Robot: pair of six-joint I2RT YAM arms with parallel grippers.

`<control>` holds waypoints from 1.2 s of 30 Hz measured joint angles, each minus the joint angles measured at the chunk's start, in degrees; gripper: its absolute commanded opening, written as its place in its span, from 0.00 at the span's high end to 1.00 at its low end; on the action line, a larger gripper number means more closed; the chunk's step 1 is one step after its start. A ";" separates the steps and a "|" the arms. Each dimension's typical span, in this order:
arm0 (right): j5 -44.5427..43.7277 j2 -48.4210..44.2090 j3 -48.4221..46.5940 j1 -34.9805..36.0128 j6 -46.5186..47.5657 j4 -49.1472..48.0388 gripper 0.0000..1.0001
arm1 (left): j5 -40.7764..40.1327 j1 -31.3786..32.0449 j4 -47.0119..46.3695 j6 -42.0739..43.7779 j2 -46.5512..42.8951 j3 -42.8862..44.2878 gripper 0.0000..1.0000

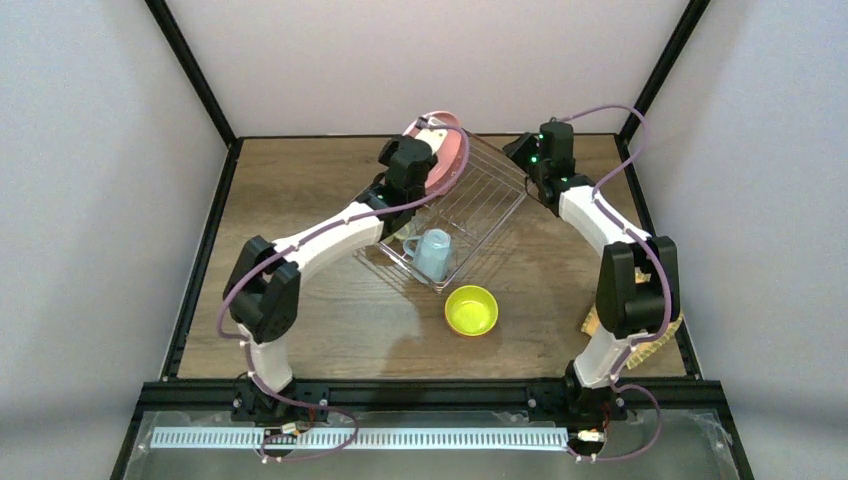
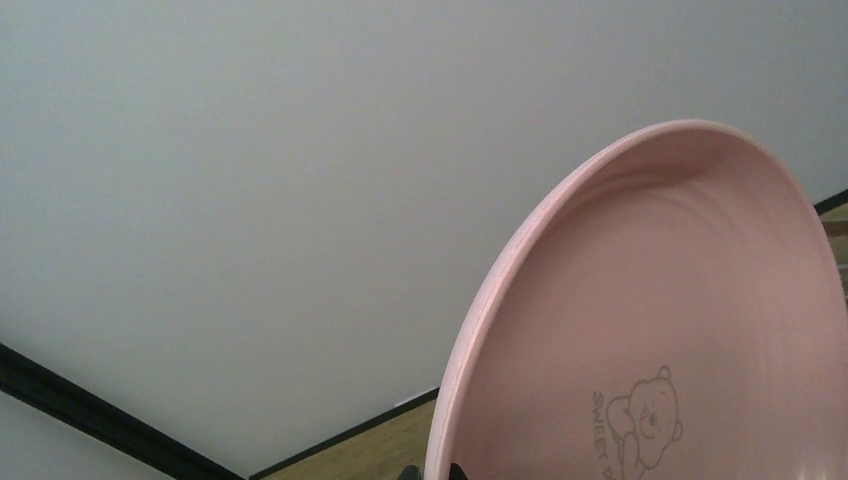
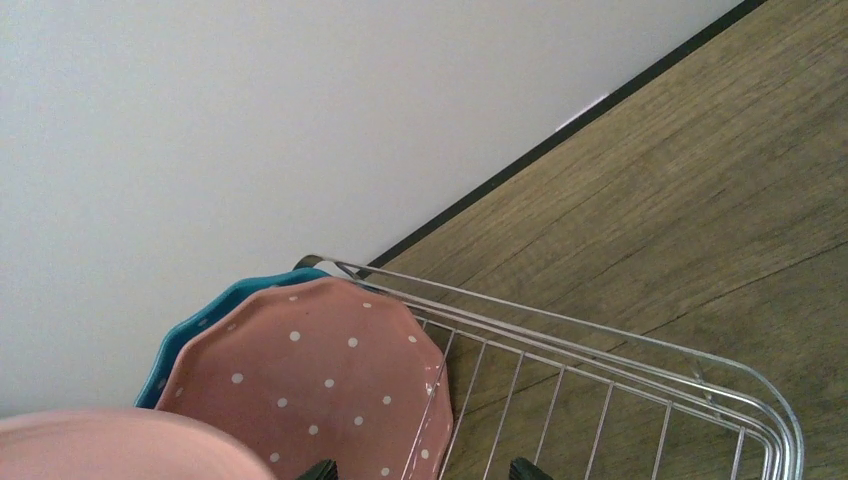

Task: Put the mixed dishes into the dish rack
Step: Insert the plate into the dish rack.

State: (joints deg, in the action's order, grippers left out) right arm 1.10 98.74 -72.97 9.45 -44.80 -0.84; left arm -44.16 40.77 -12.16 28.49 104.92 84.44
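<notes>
Top external view showed the dish rack (image 1: 488,195) lying skewed on the wooden table (image 1: 300,330), a shallow basket of thin silvery wire. Inside its near end sat a light blue mug (image 1: 434,253), its handle toward the rack's left side. At the rack's far corner a plain pink plate (image 1: 452,150) stood tilted on edge; whether its lower rim touched the wires could not be told from above.

From the left wrist view that plate filled the right half of the picture, its face printed with a small bear and a word starting "SWEET". The left gripper (image 2: 432,472) was pinched narrowly on the plate's rim, with only its two dark tips showing at the bottom edge.

From the right wrist view two more dishes stood on edge at the rack's end rail: a pink dotted plate (image 3: 310,390) in front and a blue plate (image 3: 195,335) close behind it, only its rim showing. The plain pink plate's edge showed just beside them, in the lower left corner. The right gripper (image 3: 425,470) hung over the rack's wire floor with its fingers spread wide, holding nothing.

Outside the rack, a lime bowl (image 1: 471,310) sat upright on the table just off the near corner, apart from the wire. A yellow checked cloth (image 1: 662,342) lay well apart to the rack's right, mostly hidden under the right arm (image 1: 625,280).
</notes>
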 measured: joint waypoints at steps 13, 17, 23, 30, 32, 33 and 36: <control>-0.66 0.70 -0.44 0.00 0.02 -1.66 0.02 | -5.42 2.71 -5.03 3.74 8.52 1.92 0.97; -0.66 0.83 -0.44 0.00 0.22 -2.08 0.02 | -6.45 3.32 -5.29 4.07 10.60 3.37 0.97; -0.61 1.33 -0.44 -0.11 0.76 -2.27 0.02 | -7.98 3.65 -5.57 4.26 13.20 6.32 0.97; -0.50 1.53 -0.42 -0.44 0.74 -2.47 0.02 | -9.33 4.33 -5.77 4.28 15.26 7.37 0.97; -0.46 1.53 -0.42 -0.44 0.74 -2.45 0.02 | -9.75 4.44 -5.79 4.28 15.93 7.61 0.97; -0.46 1.53 -0.44 -0.44 0.74 -2.47 0.02 | -9.90 4.48 -5.77 4.26 16.52 7.96 0.97; -0.46 1.53 -0.42 -0.44 0.74 -2.45 0.02 | -10.27 4.57 -5.86 4.24 17.73 8.24 0.97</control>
State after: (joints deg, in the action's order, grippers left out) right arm 0.64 100.27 -73.38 9.02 -44.05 -3.29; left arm -54.43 45.34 -18.02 32.73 122.65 92.68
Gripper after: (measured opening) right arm 0.982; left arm 0.053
